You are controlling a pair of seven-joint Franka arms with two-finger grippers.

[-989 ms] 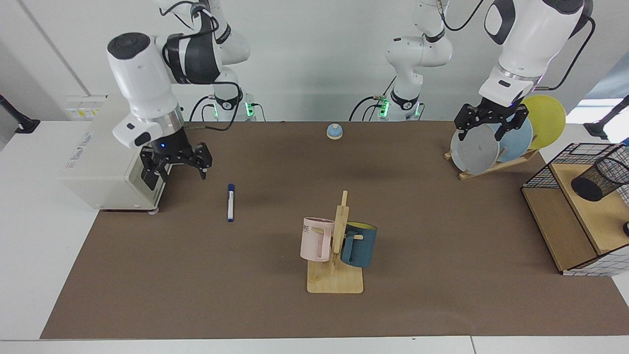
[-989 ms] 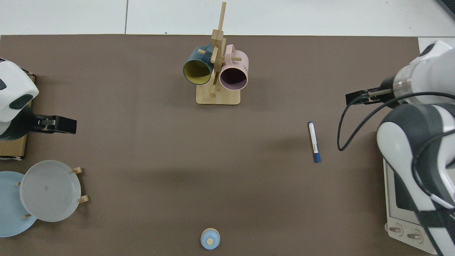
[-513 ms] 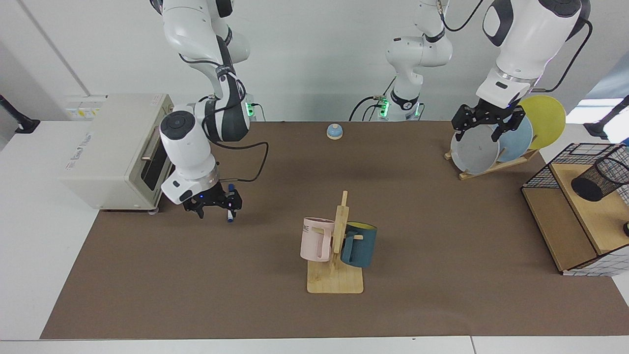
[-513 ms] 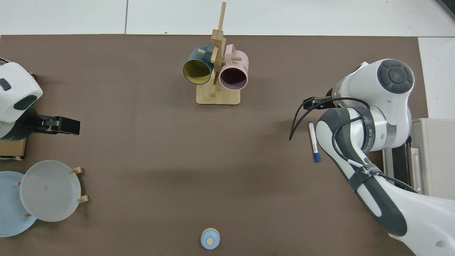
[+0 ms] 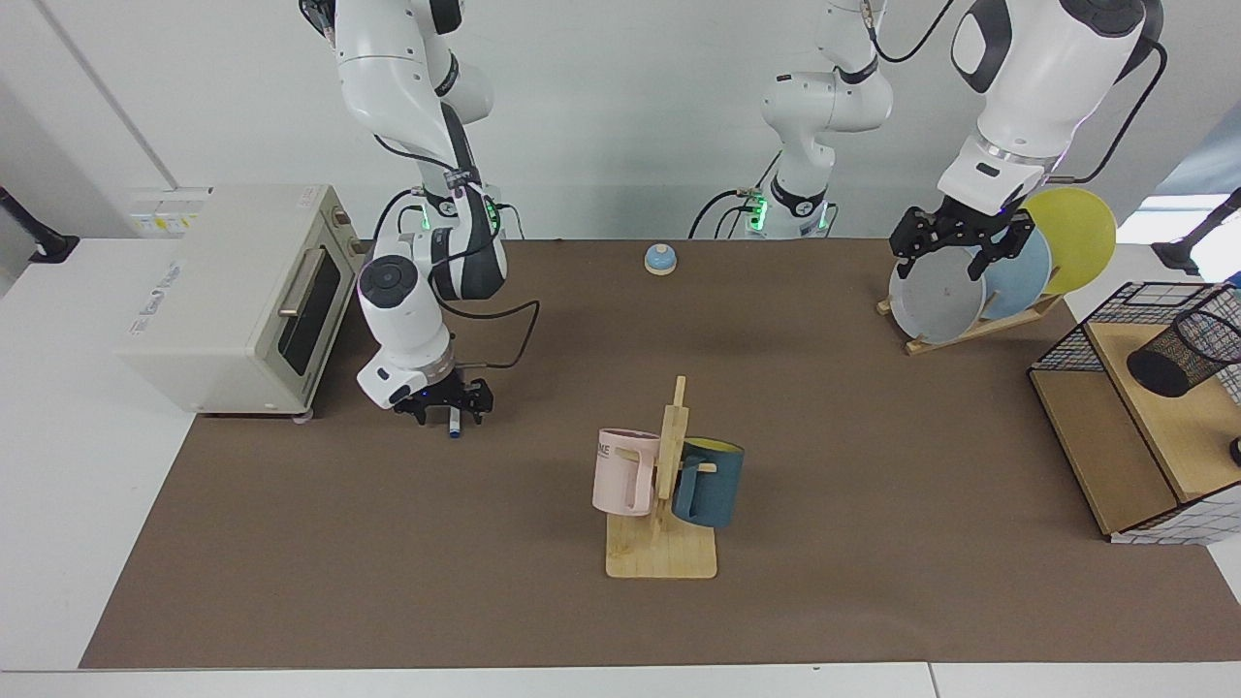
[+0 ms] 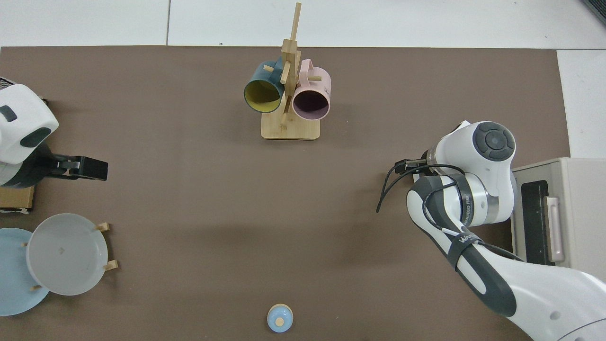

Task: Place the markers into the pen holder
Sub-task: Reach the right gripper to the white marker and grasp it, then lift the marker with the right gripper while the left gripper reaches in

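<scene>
While the right gripper (image 5: pixel 448 404) is down at mat level over the slim white-barrelled marker with the blue ends (image 5: pixel 453 425), its black fingers stand spread to either side of the barrel, and I cannot tell whether the pads touch it yet. Only the marker's near end pokes out below the fingers; from above, the arm's own wrist and elbow hide it altogether. Straddling the barrel crosswise like that looks to me like the setup for a pinch across its width, the natural hold for something so thin lying flat. By my reading the grasp is not made and the carry has not begun.

Far across the table, the black wire-mesh cylindrical pen holder (image 5: pixel 1185 353) stands upright on a pale wooden shelf unit (image 5: pixel 1144 427), beside a larger black wire basket frame (image 5: pixel 1105 325), so dropping a marker in may be awkward unless the cup is righted or the marker slid in sideways. The left gripper (image 5: pixel 963 244) waits with its fingers parted, hanging in front of a wooden rack of grey, blue and yellow plates (image 5: pixel 979 291).

Between the two arms stands a wooden mug tree (image 5: pixel 667 485) with a pink mug (image 5: pixel 622 470) and a dark blue mug (image 5: pixel 710 482) hung on it. A brown mat (image 5: pixel 388 562) covers the white table; a cream toaster oven (image 5: pixel 233 291) sits at its edge, and a small blue knobbed bell-like piece (image 5: pixel 659 259) rests near the back wall, which is plain white.
</scene>
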